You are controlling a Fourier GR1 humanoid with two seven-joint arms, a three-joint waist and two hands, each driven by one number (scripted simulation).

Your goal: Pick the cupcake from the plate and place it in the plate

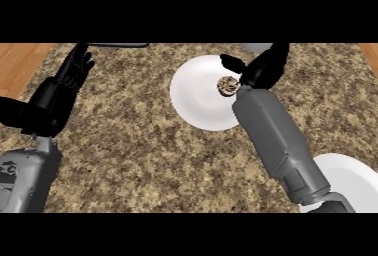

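A small brown cupcake (pixel 227 85) lies on the right part of a white plate (pixel 198 95) in the upper middle of the head view. My right hand (pixel 263 65) hovers at the plate's right edge, just right of the cupcake, fingers straight and thumb spread toward it; nothing is held. A second white plate (pixel 353 176) shows at the lower right, partly hidden by my right forearm. My left hand (pixel 63 86) rests open at the left, fingers up, far from both plates.
The counter top (pixel 140 145) is speckled brown granite. Wooden strips show at the far left (pixel 18 62) and top right. A grey object (pixel 255 47) peeks out at the top edge behind my right hand.
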